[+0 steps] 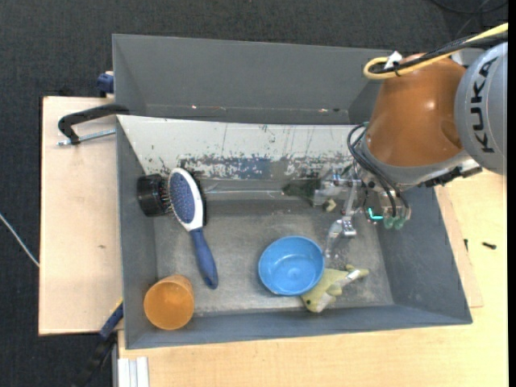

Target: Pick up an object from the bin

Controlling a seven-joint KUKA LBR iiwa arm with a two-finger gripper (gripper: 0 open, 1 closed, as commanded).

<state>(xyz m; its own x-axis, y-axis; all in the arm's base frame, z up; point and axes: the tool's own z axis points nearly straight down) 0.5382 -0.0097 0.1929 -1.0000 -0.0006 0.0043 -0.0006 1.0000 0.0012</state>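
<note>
The blue bowl (290, 266) sits open side up on the floor of the grey bin (242, 156), close to the near wall; the gripper (340, 244) hangs just beside the bowl's right rim, below the arm's orange cover (413, 111), which stands up and to the right of the bowl; whether the claw is wide or narrow cannot be told from here; the thing nearest under it is a pale yellow-green lumpy thing (329, 288), lying against the bowl's lower right edge and touching it or nearly so; well to the left of the bowl lies a blue hairbrush (190, 210), bristles up, handle pointing toward the near wall; a black round thing (149, 194) touches the brush's head on the side away from the bowl; an orange cup (169, 302) stands left of and below the bowl, in the bin's near left corner.
</note>
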